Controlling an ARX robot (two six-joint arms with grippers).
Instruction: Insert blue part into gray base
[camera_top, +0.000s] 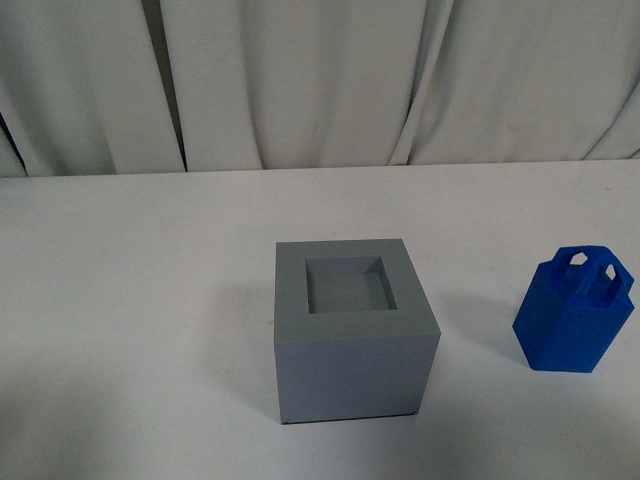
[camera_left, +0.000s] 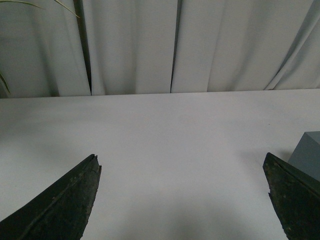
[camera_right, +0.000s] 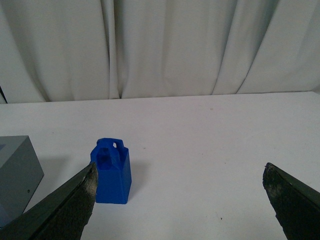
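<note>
The gray base (camera_top: 355, 328) stands on the white table near the middle, its square recess facing up and empty. The blue part (camera_top: 576, 310) stands upright to its right, apart from it, handle loop on top. Neither arm shows in the front view. In the right wrist view my right gripper (camera_right: 180, 172) is open and empty, with the blue part (camera_right: 112, 171) ahead beside one finger and the gray base (camera_right: 15, 175) at the picture's edge. In the left wrist view my left gripper (camera_left: 181, 162) is open and empty over bare table; a corner of the gray base (camera_left: 307, 154) shows by one finger.
The white table (camera_top: 130, 300) runs back to a white curtain (camera_top: 320, 80) hanging along its far edge. A dark gap in the curtain (camera_top: 165, 70) shows at the back left.
</note>
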